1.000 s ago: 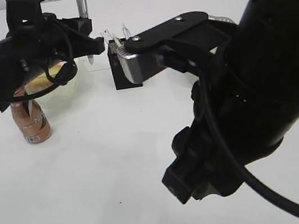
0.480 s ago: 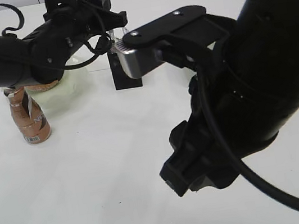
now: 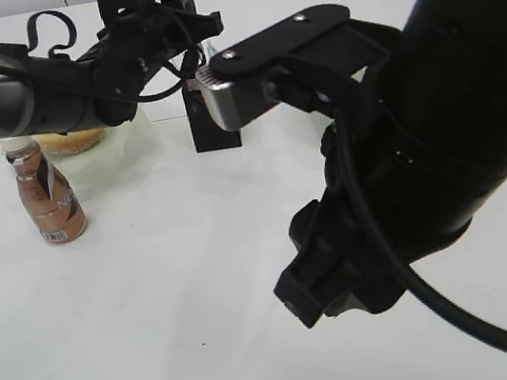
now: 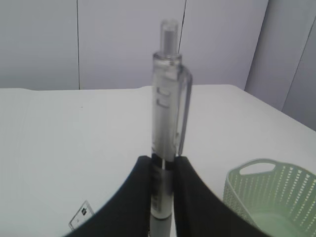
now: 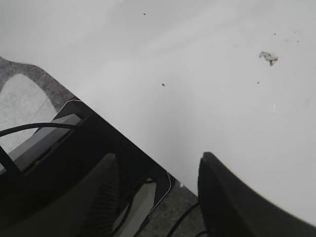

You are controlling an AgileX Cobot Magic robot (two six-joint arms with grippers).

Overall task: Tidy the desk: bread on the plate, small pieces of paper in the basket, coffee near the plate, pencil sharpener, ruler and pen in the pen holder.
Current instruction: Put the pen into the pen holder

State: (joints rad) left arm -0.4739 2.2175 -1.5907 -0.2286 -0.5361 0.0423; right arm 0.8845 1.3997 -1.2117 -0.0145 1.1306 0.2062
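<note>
Now, left of the pen holder (image 3: 213,124), the coffee (image 3: 48,198) is standing upright by the plate (image 3: 120,139) with the bread (image 3: 67,140). Above the holder, the left gripper (image 4: 163,195) is pinching the pen (image 4: 167,123) with its jaws clamped low on the barrel, long axis upright, the holder seemingly just below. To the holder's right, the right gripper (image 5: 158,197) is hanging with jaws apart and empty, nearer the camera.

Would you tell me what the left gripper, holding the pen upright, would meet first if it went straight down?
Probably the black pen holder; the left gripper seems just above it, though depth is unclear.
</note>
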